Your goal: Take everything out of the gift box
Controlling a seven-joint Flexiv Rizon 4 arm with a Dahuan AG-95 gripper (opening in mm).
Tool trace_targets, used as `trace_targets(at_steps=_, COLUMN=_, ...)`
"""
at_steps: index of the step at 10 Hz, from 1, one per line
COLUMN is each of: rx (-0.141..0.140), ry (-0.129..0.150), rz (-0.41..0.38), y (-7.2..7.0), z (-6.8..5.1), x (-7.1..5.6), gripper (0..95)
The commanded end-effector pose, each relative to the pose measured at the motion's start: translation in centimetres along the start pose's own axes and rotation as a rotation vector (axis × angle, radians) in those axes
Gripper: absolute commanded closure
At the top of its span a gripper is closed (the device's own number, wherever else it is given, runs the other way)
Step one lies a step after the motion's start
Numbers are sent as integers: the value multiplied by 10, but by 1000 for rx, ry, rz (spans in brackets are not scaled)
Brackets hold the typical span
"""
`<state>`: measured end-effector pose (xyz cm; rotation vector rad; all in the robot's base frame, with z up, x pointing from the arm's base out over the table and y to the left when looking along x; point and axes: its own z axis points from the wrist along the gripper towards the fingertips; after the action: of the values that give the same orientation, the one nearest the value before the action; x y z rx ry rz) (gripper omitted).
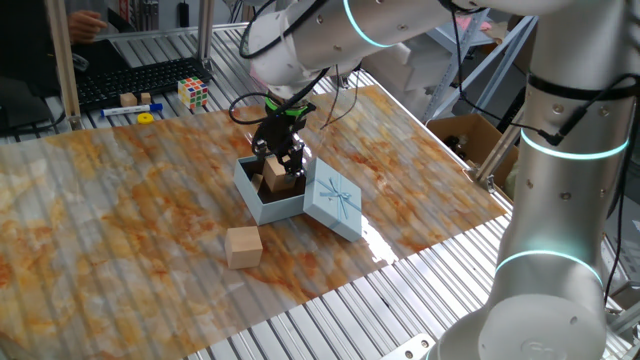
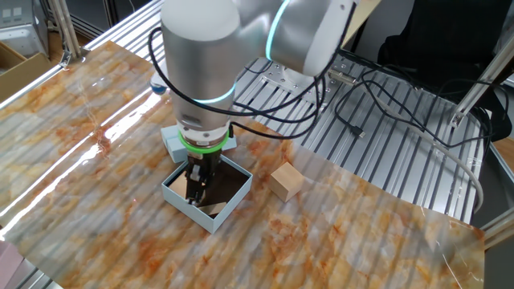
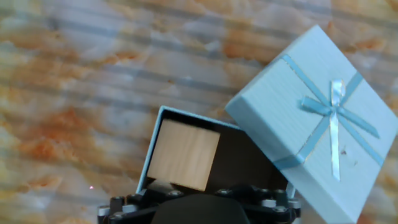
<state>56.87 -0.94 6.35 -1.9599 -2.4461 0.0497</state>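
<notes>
From one fixed view I see my gripper [image 1: 279, 168] pointing down into the open pale-blue gift box [image 1: 262, 201], with a wooden block [image 1: 277, 173] inside at the fingers; whether the fingers press it I cannot tell. The lid [image 1: 332, 202] leans against the box's side, and a second wooden block [image 1: 243, 246] sits on the marbled table cover [image 1: 120, 200] just in front. Far back lies a Rubik's cube [image 1: 193, 93].

From the other fixed view the arm hides the fingers' gap; the gripper [image 2: 197, 186] reaches into the box [image 2: 210, 217], dark inside, and the outside block [image 2: 285, 181] stands near it.

My hand view shows the block [image 3: 184, 154] in one corner of the box [image 3: 151, 149], with the bow-marked lid [image 3: 317, 118] overlapping the opposite side.
</notes>
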Motion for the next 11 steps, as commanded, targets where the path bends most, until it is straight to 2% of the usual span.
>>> trace_targets(at_steps=1, rx=-8, ry=29, rz=-337, y=4, z=-3, x=3, gripper=190)
trace_targets(at_steps=2, rx=-6, ry=30, rz=-369, y=5, z=-4, x=4, gripper=190)
trace_targets(at_steps=3, rx=-17, ry=49, rz=-463, y=8, z=-7, x=6, gripper=190)
trace_targets(at_steps=4, rx=-18, ry=46, rz=-538, y=8, z=-8, x=9, gripper=190)
trace_targets(at_steps=5, rx=-20, ry=44, rz=-604, y=9, z=-9, x=10, gripper=380)
trace_targets(at_steps=6, rx=-24, ry=42, rz=-657, y=9, z=-9, x=11, gripper=380)
trace_targets(at_steps=7, rx=-30, ry=43, rz=-703, y=10, z=-10, x=11, gripper=190)
trace_targets(at_steps=9, rx=-33, ry=43, rz=-797, y=11, z=-10, x=12, gripper=190)
trace_targets(at_steps=10, rx=-37, ry=37, rz=-894, y=14, z=-11, x=11, gripper=190)
trace_targets(at_steps=11, rx=-40, ry=39, rz=-934, y=15, z=-10, x=10, gripper=190)
